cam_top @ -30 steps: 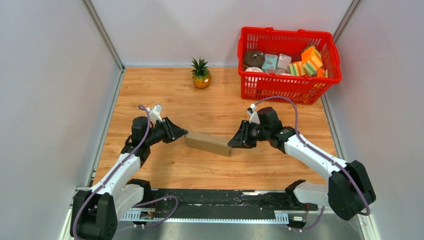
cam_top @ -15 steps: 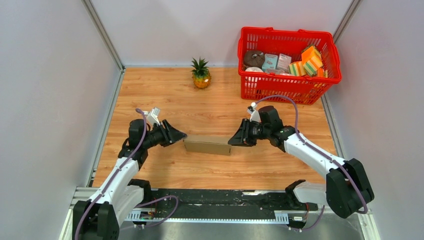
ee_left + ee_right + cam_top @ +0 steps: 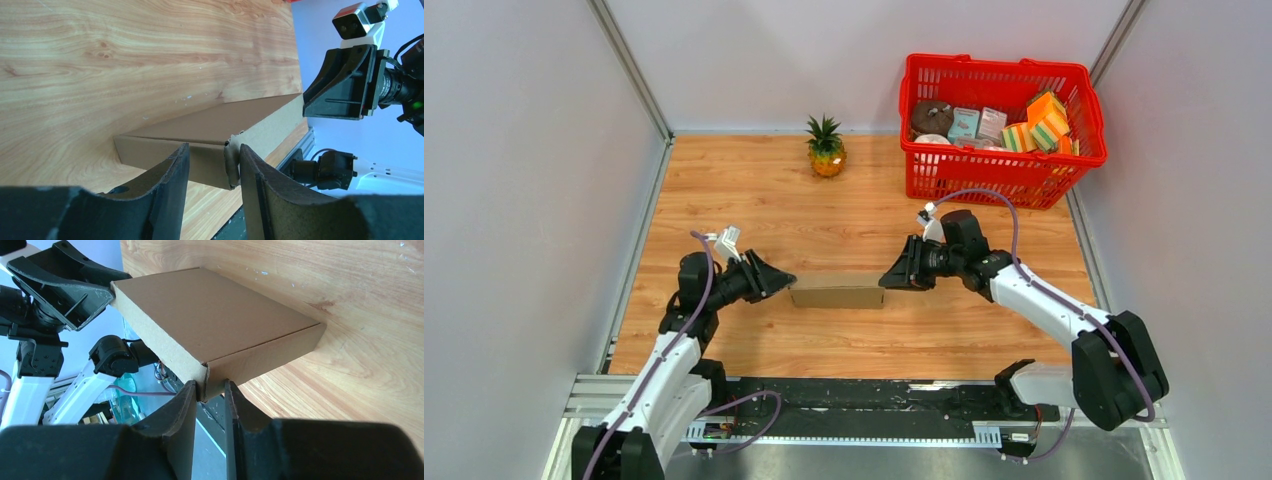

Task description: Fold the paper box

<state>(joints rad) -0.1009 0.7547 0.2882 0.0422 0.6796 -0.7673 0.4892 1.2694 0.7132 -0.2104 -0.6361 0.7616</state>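
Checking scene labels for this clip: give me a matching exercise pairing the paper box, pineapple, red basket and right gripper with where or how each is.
1. paper box
2. pineapple
3. red basket
4. right gripper

A. far right corner, packages inside
B. shut on a box corner
C. far edge, standing upright
D. middle of the table

Pairs: 1-D, 2-C, 3-A, 4-B

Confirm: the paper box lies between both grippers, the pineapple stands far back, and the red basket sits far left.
One slip: the red basket sits at the far right, not the left, as the top view shows. The paper box does lie between the left gripper and the right gripper, and the pineapple stands far back.
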